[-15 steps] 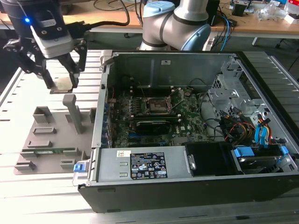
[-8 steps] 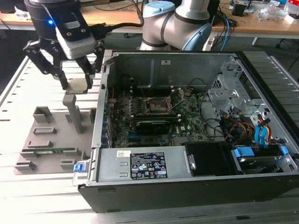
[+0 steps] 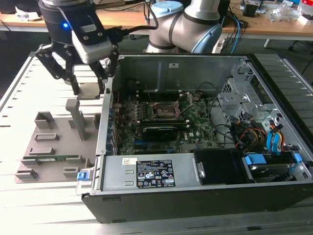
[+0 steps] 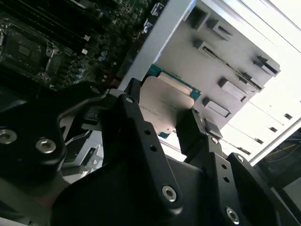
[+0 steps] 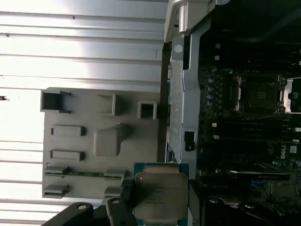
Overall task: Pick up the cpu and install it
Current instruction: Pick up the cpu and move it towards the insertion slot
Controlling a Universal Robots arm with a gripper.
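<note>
Open computer case (image 3: 195, 208) beside grey fixture plate (image 3: 63, 146)

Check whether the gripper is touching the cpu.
Touching. In the second wrist view the gripper clamps the cpu by opposite edges, fingers flush, no gap.

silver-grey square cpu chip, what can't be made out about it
Underside of the silver-grey square cpu chip: faces away in both wrist views.
One edge: cut off by the first wrist view's border.
Near part: behind the fingers of the black gripper, second wrist view.
</note>
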